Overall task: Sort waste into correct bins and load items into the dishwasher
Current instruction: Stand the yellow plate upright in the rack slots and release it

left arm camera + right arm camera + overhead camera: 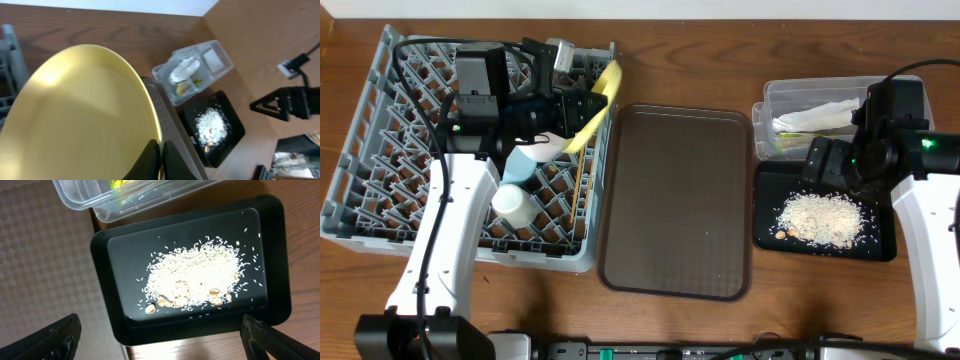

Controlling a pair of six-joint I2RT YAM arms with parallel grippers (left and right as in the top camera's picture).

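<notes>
Overhead, one grey dish rack (370,160), one brown serving tray (675,200), one clear tub (780,90) and one black tray (770,195) are counted on the bench (720,60). One yellow plate (85,115) is held on edge above the rack's far right corner, its rim pinched by the left claw (161,157). The right claw (160,340) is spread wide above the black tray, where one heap of rice-like crumbs (195,277) lies. One white napkin (815,117) and one green-yellow wrapper (186,88) are seen in the tub. In the rack, one light blue bowl (523,162) and one cream cup (512,203) are partly hidden by the left arm (450,220). Beside them, a thin wooden strip, possibly the chopsticks (582,195), cannot be made out clearly.
</notes>
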